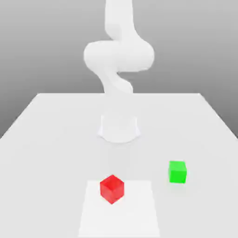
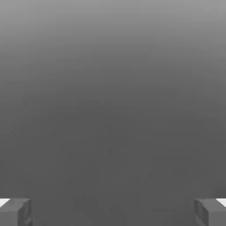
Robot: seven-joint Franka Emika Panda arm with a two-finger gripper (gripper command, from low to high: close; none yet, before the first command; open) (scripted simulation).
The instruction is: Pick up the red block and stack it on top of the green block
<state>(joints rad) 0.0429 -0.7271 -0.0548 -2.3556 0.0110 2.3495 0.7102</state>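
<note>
near the front edge of the desk (image 1: 46, 139) the red block (image 1: 112, 188) is turned cornerwise; by the wide-open claw (image 2: 113, 212) it could be clamped on its corners and dropped beside the green block (image 1: 177, 171).

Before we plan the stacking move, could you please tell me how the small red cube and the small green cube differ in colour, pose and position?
The small red cube is red and the small green cube is green. The red cube sits turned, one corner toward the exterior camera; the green cube sits nearly square-on. The red cube rests on a paler square patch of the white table, the green cube off it, toward the exterior view's right. Both look like similar-sized cubes, standing apart.
</note>
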